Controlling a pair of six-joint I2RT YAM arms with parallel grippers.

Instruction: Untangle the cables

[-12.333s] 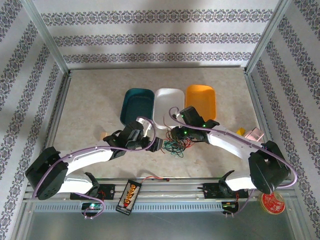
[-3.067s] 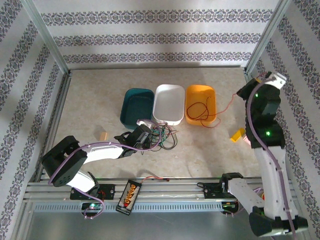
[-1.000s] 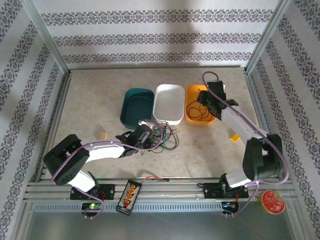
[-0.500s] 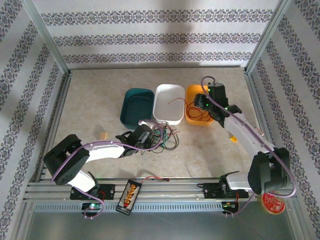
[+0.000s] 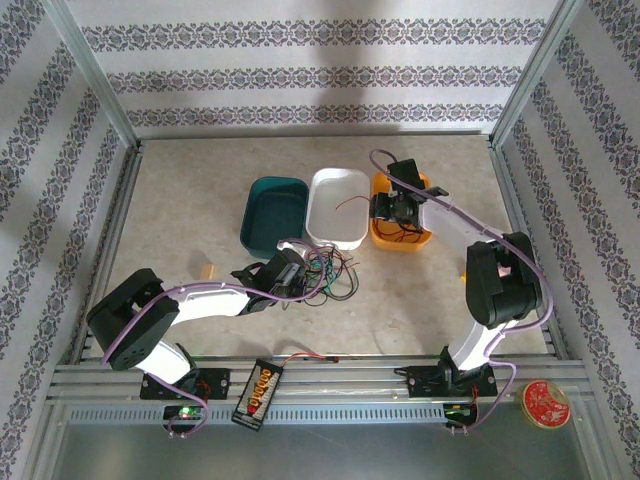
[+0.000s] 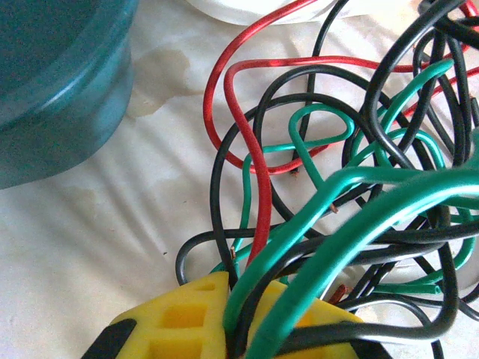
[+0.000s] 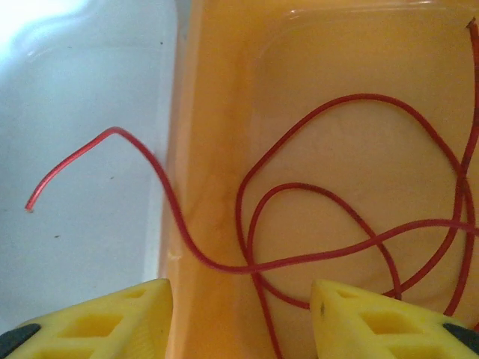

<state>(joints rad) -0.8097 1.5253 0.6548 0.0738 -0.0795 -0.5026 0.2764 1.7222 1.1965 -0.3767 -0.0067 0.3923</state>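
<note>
The wide, pale, stone-look bench (image 5: 200, 190) holds three plastic tubs in a row at its far middle: a dark teal tub (image 5: 272, 210) on the left, a white tub (image 5: 338, 200) in the middle and an orange tub (image 5: 400, 245) on the right. The left hand (image 5: 295, 278) lies low on the bench, just near of the dark teal tub. Its yellow fingers (image 6: 187, 314) are squeezed tight on green and black wires at the left edge of the cables (image 5: 332, 275), a messy bunch of thin red, green and black wires on the bench just near of the white tub. The right hand (image 5: 392, 208) hangs over the line where the white tub and orange tub meet. It is about half open and holds nothing. One thin red wire (image 7: 337, 224) lies curled in the orange tub, with one end reaching over into the white tub.
</note>
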